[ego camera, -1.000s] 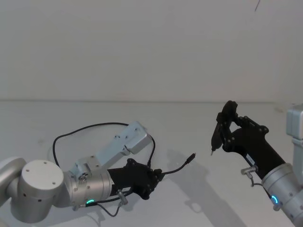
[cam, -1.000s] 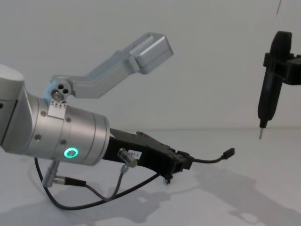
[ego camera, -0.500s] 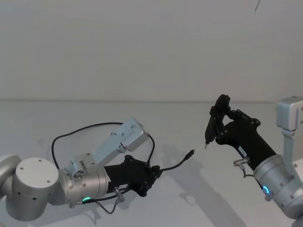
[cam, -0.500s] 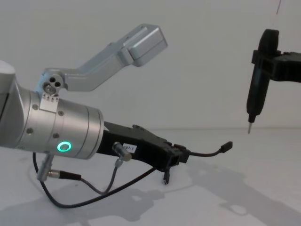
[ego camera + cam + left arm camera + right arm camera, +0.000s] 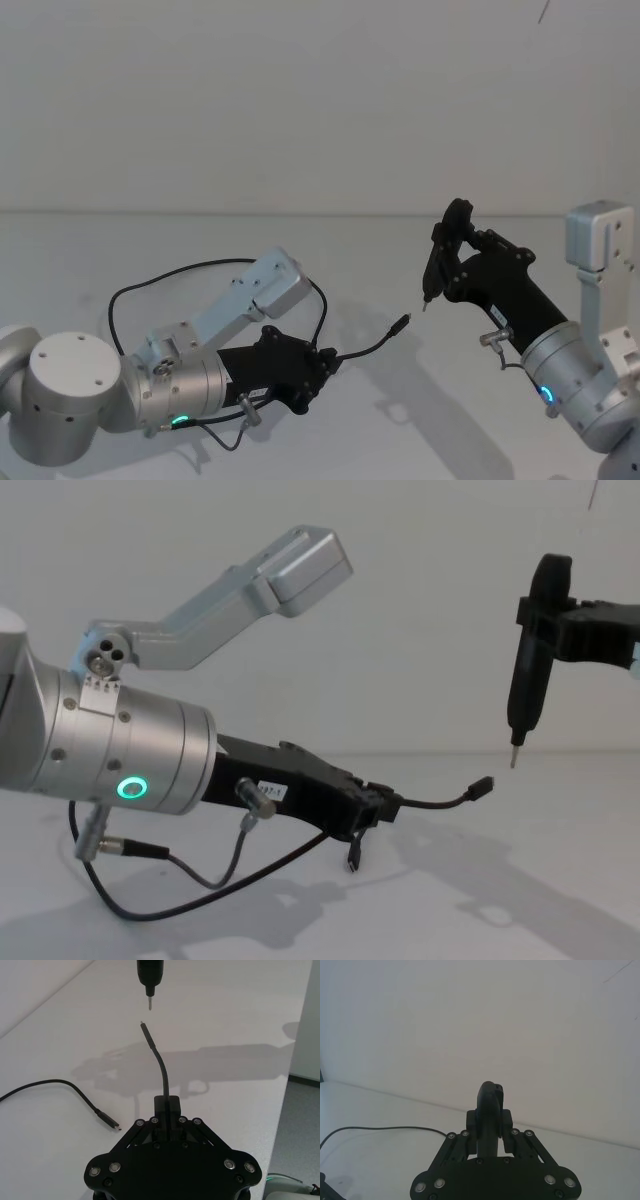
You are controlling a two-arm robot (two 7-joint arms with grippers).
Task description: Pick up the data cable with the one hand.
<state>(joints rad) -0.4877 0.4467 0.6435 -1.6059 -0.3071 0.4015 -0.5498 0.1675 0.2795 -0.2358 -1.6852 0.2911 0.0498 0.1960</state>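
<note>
Data cable is pinched in our left tool, whose fingers are clenched on it a short way behind one plug. That free end arches up off the worktop, and its plug stops just short of the pale tip of a slim black stylus, not touching it. The cable's other plug lies flat on the worktop beside the left tool. In the head view the long loop runs back across the worktop, and part of it is hidden behind the left arm's silver bracket. We see a small white label on the left tool, but its writing is too small to read. A green ring light glows on the silver wrist. Our right tool hangs above the worktop on the right, clenched around the stylus, whose tip points down. Its fingers cover the stylus's middle.
</note>
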